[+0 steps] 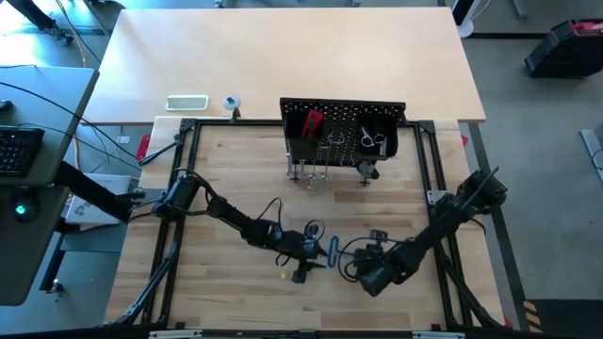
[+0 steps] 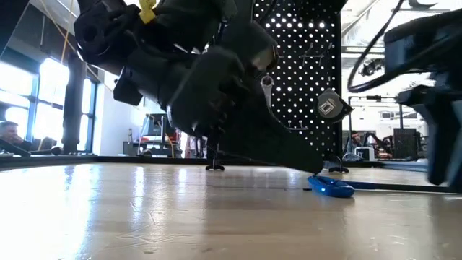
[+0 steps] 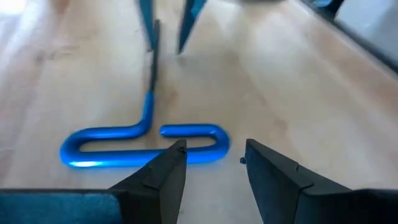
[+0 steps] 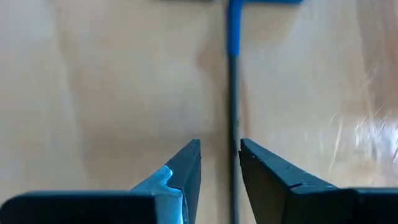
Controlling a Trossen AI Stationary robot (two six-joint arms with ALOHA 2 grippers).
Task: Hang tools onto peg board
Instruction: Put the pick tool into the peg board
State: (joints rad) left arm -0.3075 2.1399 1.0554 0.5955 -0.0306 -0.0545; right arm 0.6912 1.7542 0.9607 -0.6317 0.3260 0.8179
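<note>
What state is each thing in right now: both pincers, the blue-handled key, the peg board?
Left pincer: open, over the key's blue loop handle.
Right pincer: open, astride the key's dark shaft.
Blue-handled key: flat on the table, not hung.
Peg board: upright, several tools hanging.

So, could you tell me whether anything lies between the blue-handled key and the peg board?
Nothing visible does: bare wood runs from the blue-handled key to the peg board. Left gripper and right gripper flank the key, both open.
</note>
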